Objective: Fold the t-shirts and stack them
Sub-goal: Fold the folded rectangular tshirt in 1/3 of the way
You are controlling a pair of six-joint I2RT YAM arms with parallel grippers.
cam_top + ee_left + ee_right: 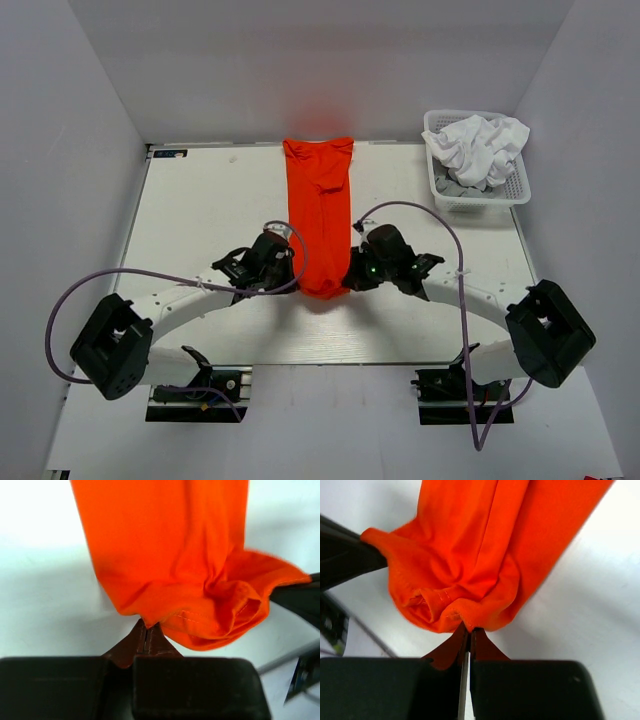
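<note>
Your left gripper point(147, 632) and right gripper point(468, 631) each clamp the near hem of the orange t-shirt point(320, 215). Expect soft, light, limp cloth, so hold its hem corners.

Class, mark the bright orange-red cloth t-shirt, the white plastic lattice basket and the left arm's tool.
Bright orange-red cloth t-shirt point(320, 215): top view, middle of the folded strip.
White plastic lattice basket point(485, 200): top view, near wall.
Left tool point(147, 631): left wrist view, between its fingertips.
</note>
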